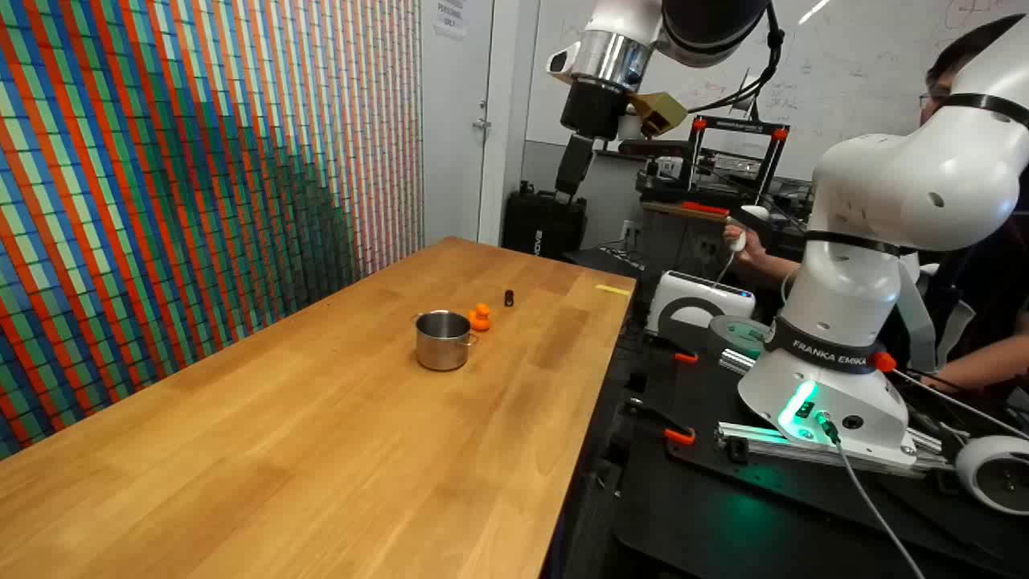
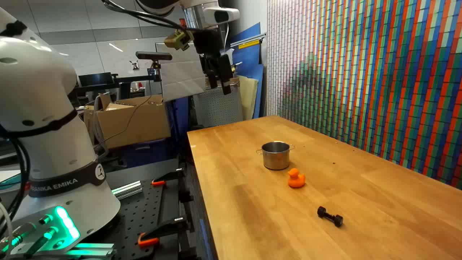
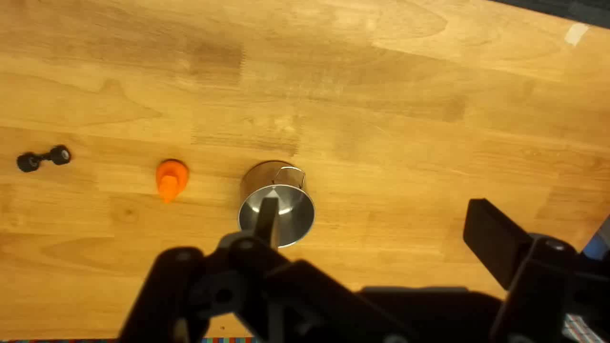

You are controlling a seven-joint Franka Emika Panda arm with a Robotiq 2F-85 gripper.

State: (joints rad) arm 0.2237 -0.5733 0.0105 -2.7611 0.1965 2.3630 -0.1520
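In both exterior views the table (image 1: 346,434) is viewed lengthwise from above its surface, toward opposite ends. In the wrist view it is seen steeply from above, more closely, a long edge crossing the frame's upper right corner. The pot (image 1: 441,350), orange duck (image 2: 296,180) and dumbbell (image 2: 330,216) are shared by all three views.
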